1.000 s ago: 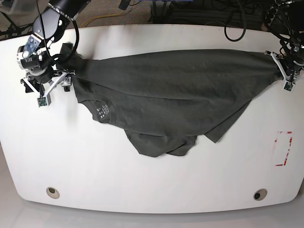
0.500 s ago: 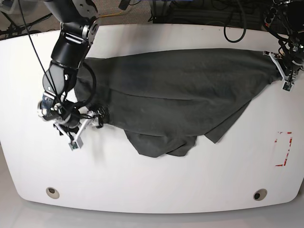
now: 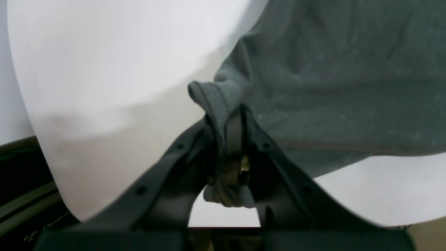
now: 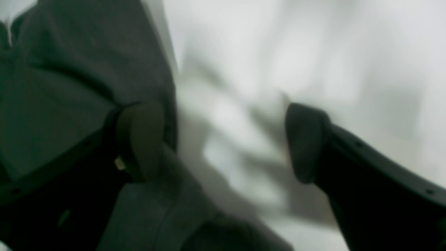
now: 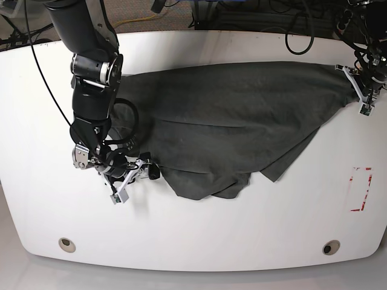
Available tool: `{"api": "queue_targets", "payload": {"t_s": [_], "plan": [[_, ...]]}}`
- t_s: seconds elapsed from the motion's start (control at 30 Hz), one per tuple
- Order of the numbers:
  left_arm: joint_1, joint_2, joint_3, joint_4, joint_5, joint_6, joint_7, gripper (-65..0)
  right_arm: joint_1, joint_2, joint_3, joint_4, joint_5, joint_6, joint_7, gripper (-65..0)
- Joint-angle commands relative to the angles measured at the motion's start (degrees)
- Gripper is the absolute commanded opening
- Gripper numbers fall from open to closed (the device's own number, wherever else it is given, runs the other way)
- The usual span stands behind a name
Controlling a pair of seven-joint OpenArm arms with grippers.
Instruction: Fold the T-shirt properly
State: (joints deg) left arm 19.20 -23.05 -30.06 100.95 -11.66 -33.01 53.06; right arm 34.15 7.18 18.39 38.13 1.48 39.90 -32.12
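The dark grey T-shirt (image 5: 224, 115) lies spread and wrinkled across the white table (image 5: 199, 229), its lower part bunched toward the front. At the far right, my left gripper (image 5: 363, 92) is shut on a corner of it; the left wrist view shows a fold of the T-shirt (image 3: 331, 87) pinched in the left gripper (image 3: 230, 139). My right gripper (image 5: 130, 178) is low at the T-shirt's front left edge and open. In the blurred right wrist view the right gripper (image 4: 223, 139) has one finger (image 4: 139, 139) over the T-shirt (image 4: 69, 87) and the other over bare table.
A red-outlined rectangle (image 5: 361, 188) is marked on the table at the right. Two round holes (image 5: 68, 244) (image 5: 331, 247) sit near the front edge. Cables (image 5: 299, 36) hang over the far edge. My right arm (image 5: 94, 78) reaches across the T-shirt's left part.
My right arm has swept from the far left corner toward the front along the shirt's left side. The collar label is now partly covered. The left gripper has stayed put.
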Motion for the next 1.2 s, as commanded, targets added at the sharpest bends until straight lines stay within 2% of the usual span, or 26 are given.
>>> {"api": "queue_targets", "payload": {"t_s": [0.0,0.2,0.47,0.5,0.7,1.17], "plan": [[-0.3,-1.0,-0.5,0.8,-0.2,0.3,-0.8,-64.3,2.4,-0.5,0.0,-2.0,-1.7,0.1,3.0,-12.5],[-0.3,-1.0,0.1,0.7,-0.2,0.3,-0.8,-64.3,2.1,-3.6,0.0,-2.5,-2.0,0.1,3.2,-12.7],[-0.3,-1.0,3.2,0.6,-0.2,0.4,-0.8,-64.3,1.9,-5.6,0.0,-2.4,-2.0,0.1,1.3,-12.8],[-0.3,-1.0,3.4,0.6,-0.2,0.4,-0.8,-64.3,1.9,-5.8,0.0,-2.4,-2.0,0.1,1.3,-13.6],[-0.8,-1.0,3.6,0.6,-0.2,0.4,-0.8,-64.3,1.9,-7.0,-0.1,-2.6,-2.0,0.1,1.0,-29.3],[-1.8,-1.2,3.6,0.6,-0.2,0.4,-0.8,-64.3,1.9,-9.2,-0.1,-2.7,-2.0,0.1,1.3,-31.2]]}}
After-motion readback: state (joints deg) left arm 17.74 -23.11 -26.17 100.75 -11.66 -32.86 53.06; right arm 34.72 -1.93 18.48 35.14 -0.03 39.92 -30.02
